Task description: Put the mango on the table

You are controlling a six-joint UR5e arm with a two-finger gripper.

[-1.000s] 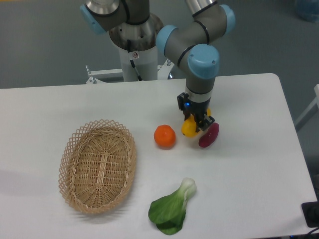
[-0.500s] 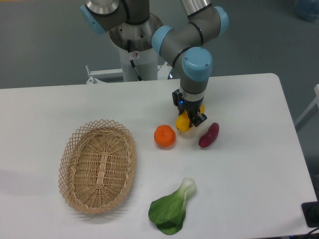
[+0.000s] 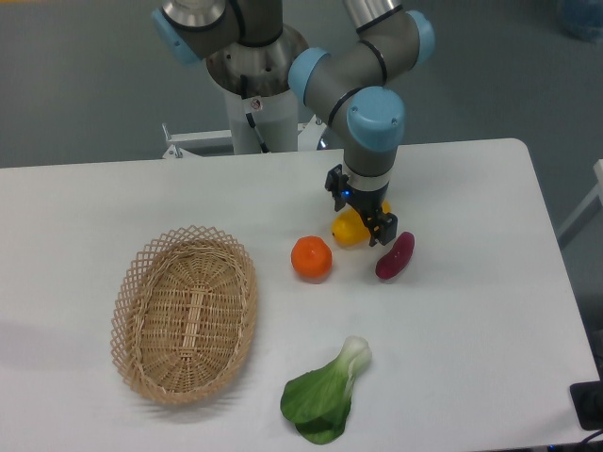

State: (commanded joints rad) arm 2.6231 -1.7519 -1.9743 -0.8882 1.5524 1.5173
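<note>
Gripper (image 3: 369, 218) releases mango (image 3: 349, 229), fruit on worktop (image 3: 471, 311). Mango at 1 o'clock of orange (image 3: 311, 257), 10 o'clock of magenta thing (image 3: 395, 255); narrow gap suggests set-down between neighbours. Basket (image 3: 185, 313) well apart at 8 o'clock.

From my station I see an oval wicker basket (image 3: 185, 315) lying at the left. A round orange (image 3: 311, 258) sits right of it, a dark magenta oblong thing (image 3: 395, 255) farther right, and a leafy bok choy (image 3: 325, 395) lies nearest the camera.
</note>
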